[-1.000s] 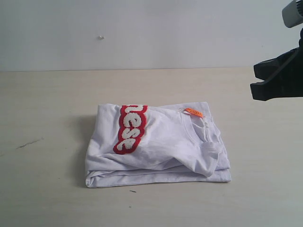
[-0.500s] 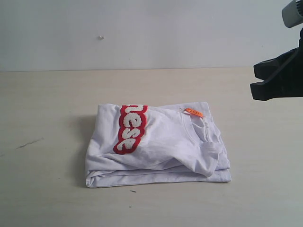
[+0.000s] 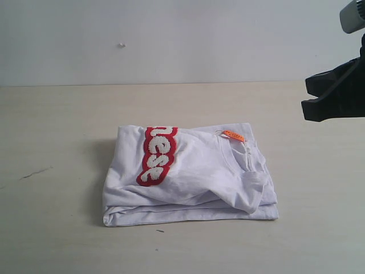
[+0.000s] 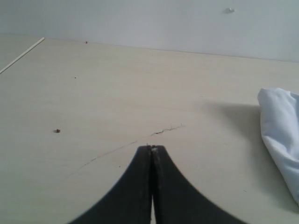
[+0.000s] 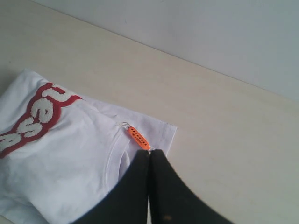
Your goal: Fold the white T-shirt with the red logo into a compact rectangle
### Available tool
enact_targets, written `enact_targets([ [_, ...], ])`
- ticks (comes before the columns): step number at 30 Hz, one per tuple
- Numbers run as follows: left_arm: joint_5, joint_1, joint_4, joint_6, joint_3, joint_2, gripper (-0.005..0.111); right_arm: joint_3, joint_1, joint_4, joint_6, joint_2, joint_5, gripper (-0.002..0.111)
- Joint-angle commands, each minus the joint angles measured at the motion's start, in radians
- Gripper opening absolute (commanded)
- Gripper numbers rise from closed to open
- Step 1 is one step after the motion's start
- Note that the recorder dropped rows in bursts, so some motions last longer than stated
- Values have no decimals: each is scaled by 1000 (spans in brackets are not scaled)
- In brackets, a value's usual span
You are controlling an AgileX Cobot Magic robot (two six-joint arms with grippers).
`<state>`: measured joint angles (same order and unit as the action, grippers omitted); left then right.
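White T-shirt (image 3: 194, 177) folded | left tool (image 4: 152, 148) closed, crack (image 4: 163, 130) visible | right tool (image 5: 149, 152) closed, orange tag (image 5: 139, 138) visible

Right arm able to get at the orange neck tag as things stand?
Probably yes. The orange neck tag lies uncovered on top of the folded white T-shirt, on the side of the right arm, with nothing between them. The jaws are shut, so they would need to open first.
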<state>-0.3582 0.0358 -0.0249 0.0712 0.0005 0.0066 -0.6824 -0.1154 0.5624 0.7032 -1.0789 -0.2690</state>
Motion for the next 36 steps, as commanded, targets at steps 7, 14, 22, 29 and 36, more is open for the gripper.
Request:
enact_targets([
  [7, 5, 3, -27, -64, 0, -7, 0, 5, -1, 6, 1, 6, 10, 0],
  [14, 4, 3, -33, -71, 0, -7, 0, 5, -1, 6, 1, 6, 10, 0],
  [22, 4, 3, -33, -71, 0, -7, 0, 5, -1, 6, 1, 6, 10, 0],
  [29, 4, 3, -33, -71, 0, -7, 0, 5, -1, 6, 1, 6, 10, 0],
  [36, 4, 3, -33, -71, 0, -7, 0, 5, -1, 6, 1, 6, 10, 0],
])
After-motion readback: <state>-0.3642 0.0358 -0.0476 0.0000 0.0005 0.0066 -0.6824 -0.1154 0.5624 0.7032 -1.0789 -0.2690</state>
